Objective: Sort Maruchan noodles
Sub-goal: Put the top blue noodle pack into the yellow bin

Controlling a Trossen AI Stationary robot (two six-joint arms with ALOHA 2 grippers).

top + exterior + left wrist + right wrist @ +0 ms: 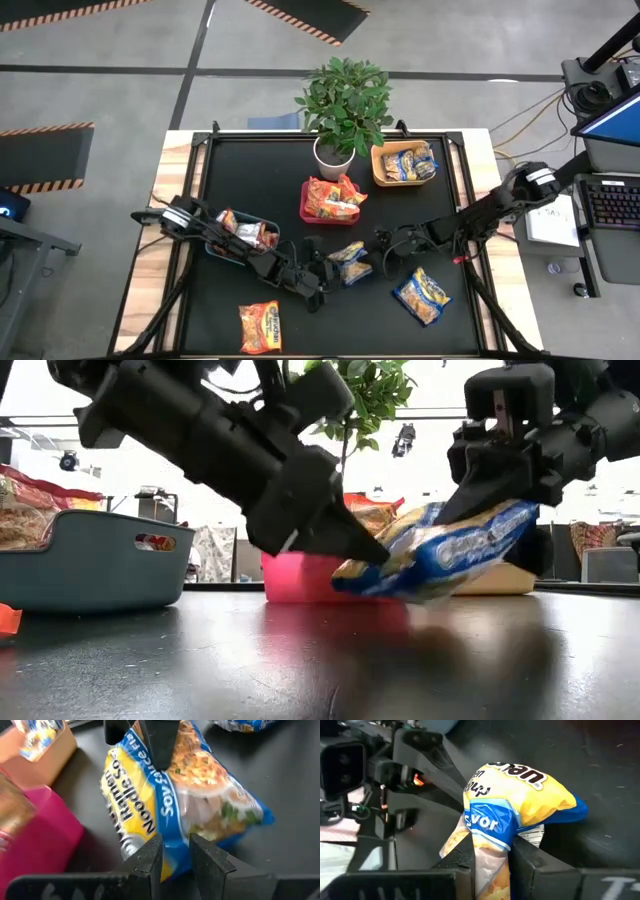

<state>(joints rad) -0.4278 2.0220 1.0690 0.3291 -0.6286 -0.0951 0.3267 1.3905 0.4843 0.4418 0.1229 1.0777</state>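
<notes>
Blue-and-yellow Maruchan packet [351, 262]: lower centre of the high view, lifted off the black table [250, 170].
Left gripper [172, 851]: clamped on one packet edge.
Right gripper [492, 851]: clamped on the opposite edge.
Red bin [312, 212]: behind, upper centre.

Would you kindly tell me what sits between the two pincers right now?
A blue-and-yellow noodle packet, pinched at opposite ends by the left pincer and right pincer; the low view shows it lifted between them.

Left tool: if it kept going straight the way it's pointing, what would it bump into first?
The left tool already pinches the blue-and-yellow noodle packet. Straight beyond the packet sits the right tool, probably the first bump.
</notes>
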